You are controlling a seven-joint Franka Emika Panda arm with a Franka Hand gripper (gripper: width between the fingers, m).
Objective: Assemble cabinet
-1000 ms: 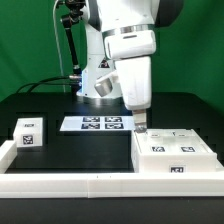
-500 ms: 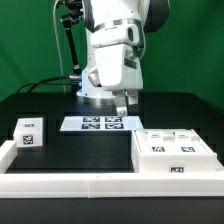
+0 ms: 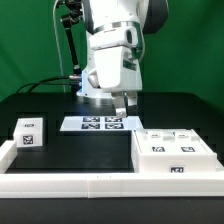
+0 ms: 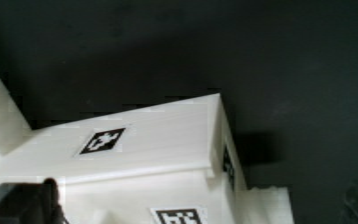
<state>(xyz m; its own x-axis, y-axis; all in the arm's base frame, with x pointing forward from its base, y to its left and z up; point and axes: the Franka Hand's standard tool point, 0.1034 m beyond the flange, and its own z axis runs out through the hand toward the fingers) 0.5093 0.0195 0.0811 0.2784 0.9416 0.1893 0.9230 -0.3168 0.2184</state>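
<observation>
The cabinet (image 3: 176,152) is not in the gripper's (image 3: 122,108) hold. The wrist view shows two dark fingers (image 4: 28,206) at opposite edges of the picture, spread wide with nothing clamped between them. The exterior view is too small to show this spread. It does show the gripper pointing down, hanging in the air over the far end of the marker board (image 3: 103,123) and clear of everything.

The marker board lies flat on the black table (image 3: 70,150). Just beside it, toward the exterior view's right and nearer the front, the cabinet stands on the table as a low white box with several square tags on its top. The wrist view shows one corner of it up close, with a tag (image 4: 105,141) on one face and another on the adjoining face.

Only the exterior view takes in the rest. A small white block (image 3: 30,133) with two tags sits well apart at that view's left, and a white rail (image 3: 90,184) runs along the front.
</observation>
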